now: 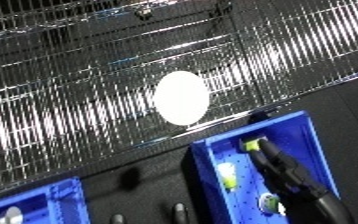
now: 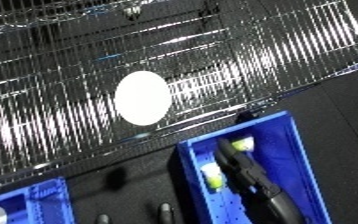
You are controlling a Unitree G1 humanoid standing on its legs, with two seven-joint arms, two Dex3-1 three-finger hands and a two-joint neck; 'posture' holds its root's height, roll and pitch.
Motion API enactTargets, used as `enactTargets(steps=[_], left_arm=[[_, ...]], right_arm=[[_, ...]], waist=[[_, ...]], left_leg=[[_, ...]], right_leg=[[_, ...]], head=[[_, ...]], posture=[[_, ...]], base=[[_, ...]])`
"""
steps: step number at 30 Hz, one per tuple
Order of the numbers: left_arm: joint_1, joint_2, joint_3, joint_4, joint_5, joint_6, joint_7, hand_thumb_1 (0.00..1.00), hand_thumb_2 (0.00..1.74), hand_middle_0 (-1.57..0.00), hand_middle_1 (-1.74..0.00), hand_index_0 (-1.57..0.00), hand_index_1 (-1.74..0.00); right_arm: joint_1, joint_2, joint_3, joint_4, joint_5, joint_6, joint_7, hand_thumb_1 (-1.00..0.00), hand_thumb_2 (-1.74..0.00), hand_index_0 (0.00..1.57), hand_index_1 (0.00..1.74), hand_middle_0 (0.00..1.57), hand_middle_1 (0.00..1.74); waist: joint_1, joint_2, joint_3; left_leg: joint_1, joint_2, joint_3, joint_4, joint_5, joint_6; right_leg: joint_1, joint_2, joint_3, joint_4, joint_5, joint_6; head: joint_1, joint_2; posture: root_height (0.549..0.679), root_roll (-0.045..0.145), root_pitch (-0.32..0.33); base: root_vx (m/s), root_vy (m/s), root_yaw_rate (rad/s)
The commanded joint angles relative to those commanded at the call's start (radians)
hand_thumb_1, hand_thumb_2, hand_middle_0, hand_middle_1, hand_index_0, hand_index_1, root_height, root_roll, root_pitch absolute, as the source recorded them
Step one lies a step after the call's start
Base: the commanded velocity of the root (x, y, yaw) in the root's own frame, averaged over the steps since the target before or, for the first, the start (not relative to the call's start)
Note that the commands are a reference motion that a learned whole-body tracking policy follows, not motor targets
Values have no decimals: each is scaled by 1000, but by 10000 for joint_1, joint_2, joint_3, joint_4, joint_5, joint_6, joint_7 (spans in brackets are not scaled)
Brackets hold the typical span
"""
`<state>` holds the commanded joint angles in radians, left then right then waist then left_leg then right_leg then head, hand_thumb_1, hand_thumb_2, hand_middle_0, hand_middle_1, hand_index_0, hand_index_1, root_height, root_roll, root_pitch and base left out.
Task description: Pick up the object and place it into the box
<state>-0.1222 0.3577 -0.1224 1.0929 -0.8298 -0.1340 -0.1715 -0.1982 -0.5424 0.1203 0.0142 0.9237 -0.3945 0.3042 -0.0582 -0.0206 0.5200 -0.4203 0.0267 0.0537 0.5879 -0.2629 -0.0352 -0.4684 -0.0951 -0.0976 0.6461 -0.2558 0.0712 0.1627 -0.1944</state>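
A black hand (image 1: 282, 167) reaches down into the blue bin (image 1: 310, 131) on the right, coming in from the lower edge, so it is most likely the robot's right hand. It lies long and narrow along the middle of the bin, with its tip close to a small yellow-green object (image 1: 251, 145) near the bin's far end. Whether the fingers pinch that object, have just let it go, or merely rest beside it cannot be told from here. A second yellow-green item (image 1: 227, 178) sits against the left side of the same bin, and a pale round one (image 1: 269, 202) lies lower down, partly behind the arm.

The cup to be placed is still on the rack (the bin is the goal), so the task looks early in its course. A second blue bin (image 1: 67, 192) shows at the lower left. Behind both stands a wire rack (image 1: 87, 85) with a bright white oval (image 1: 181, 97) on it, the lid of a cup. The left hand is out of sight.
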Motion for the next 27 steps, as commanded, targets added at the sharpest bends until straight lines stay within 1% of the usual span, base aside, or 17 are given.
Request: enactTargets(steps=[1,3,5,8,11,13,17,23,27], left_arm=[[-17,-36,20,26,25,0,18,0,0,0,0,0,0],[-65,-82,30,23,64,32,75,0,0,0,0,0,0],[-101,-100,32,-47,111,115,134,0,0,0,0,0,0],[-159,-80,-10,-104,167,210,155,0,0,0,0,0,0],[-222,-58,-102,-62,225,231,122,0,0,0,0,0,0],[-251,-42,-182,-83,250,254,108,0,0,0,0,0,0],[-320,-2,-359,-210,339,414,128,0,0,0,0,0,0],[-419,-3,-585,-193,485,621,165,0,0,0,0,0,0],[-522,8,-766,-172,504,687,154,0,0,0,0,0,0]], right_arm=[[-46,120,-164,-241,37,-139,-63,0,0,0,0,0,0],[-139,258,-387,-660,-130,-360,-284,0,0,0,0,0,0],[-273,305,-528,-1055,-577,-487,-609,0,0,0,0,0,0],[-680,149,-560,-1360,-1317,-463,-1098,0,0,0,0,0,0],[-1274,-103,-420,-1318,-1850,-209,-1598,0,0,0,0,0,0],[-1744,-257,-272,-1141,-1867,126,-1786,0,0,0,0,0,0],[-2733,-541,132,-497,-1838,803,-1937,0,0,0,0,0,0],[-3841,-787,772,654,-2245,1220,-2373,0,0,0,0,0,0],[-4551,-1037,1184,1558,-2639,1443,-2646,0,0,0,0,0,0]], waist=[[-12,9,0],[-25,27,0],[-26,54,0],[25,88,0],[133,115,0],[226,136,0],[456,193,0],[744,286,0],[897,373,0]], left_leg=[[-8,0,13,18,-18,0],[-20,-10,33,35,-36,2],[-26,-23,50,55,-49,2],[-54,-36,67,130,-70,-2],[-78,-39,50,244,-109,-5],[-103,-52,35,311,-127,7],[-152,-117,-15,371,-117,27],[-234,-221,-141,510,-128,55],[-316,-265,-200,559,-113,61]], right_leg=[[-1,-6,-3,8,-8,4],[-4,-8,-3,5,-7,9],[-1,-10,-1,-4,0,12],[1,-22,-6,7,8,-2],[18,-60,-40,76,-8,-32],[19,-88,-72,130,-29,-62],[30,-142,-162,177,-52,-117],[17,-249,-267,337,-112,-203],[-60,-327,-312,437,-133,-240]], head=[[-9,-10],[-5,11],[55,47],[225,97],[344,198],[524,196],[1025,44],[1388,-138],[1633,-204]], posture=[[647,42,80],[647,43,81],[647,44,81],[647,46,79],[647,46,73],[646,46,70],[646,48,68],[645,51,61],[644,54,61]], base=[[12,13,-14],[11,11,3],[10,11,6],[7,6,9],[27,-6,24],[31,-13,46],[20,-16,73],[24,-5,73],[13,9,78]])
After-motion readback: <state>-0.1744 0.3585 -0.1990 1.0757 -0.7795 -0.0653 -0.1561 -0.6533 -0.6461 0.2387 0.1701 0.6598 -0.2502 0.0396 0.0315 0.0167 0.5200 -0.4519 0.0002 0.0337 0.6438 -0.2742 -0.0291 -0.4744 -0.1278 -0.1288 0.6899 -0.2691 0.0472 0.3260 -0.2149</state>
